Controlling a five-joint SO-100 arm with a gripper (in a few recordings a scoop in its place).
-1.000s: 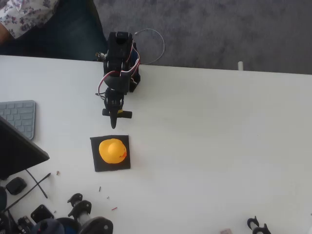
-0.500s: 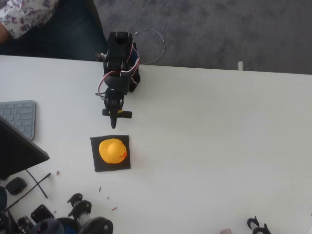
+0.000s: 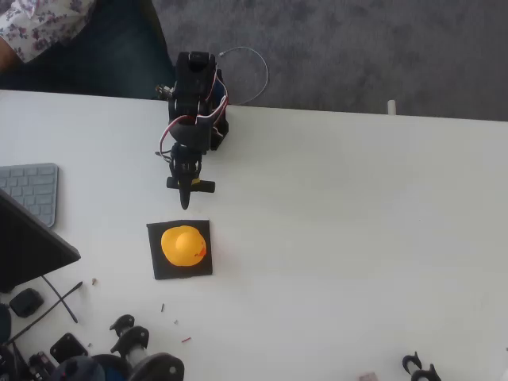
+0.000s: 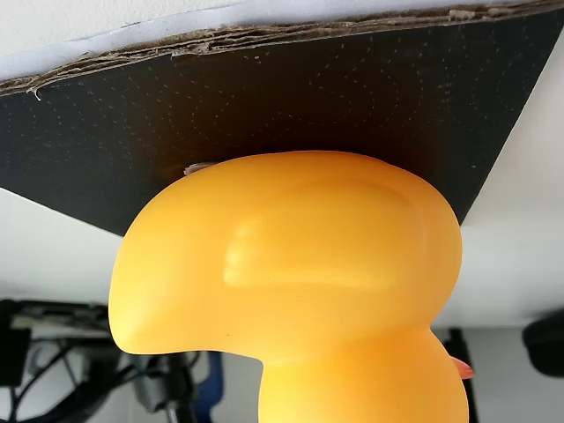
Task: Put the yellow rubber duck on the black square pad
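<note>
The yellow rubber duck [image 3: 183, 245] sits on the black square pad [image 3: 159, 270] in the overhead view, left of the table's middle. My black gripper [image 3: 185, 200] hangs just beyond the pad's far edge, apart from the duck, with its fingers drawn together to one point and nothing held. In the wrist view, which looks upside down, the duck [image 4: 291, 264] looms very close and rests on the pad [image 4: 264, 97], whose frayed cardboard edge runs along the top.
A grey keyboard [image 3: 32, 189] and a dark slanted panel [image 3: 28, 246] lie at the left edge. Black parts and cables [image 3: 131, 349] crowd the near left corner, with another small black part [image 3: 421, 367] at the near right. A person [image 3: 40, 24] sits behind the table.
</note>
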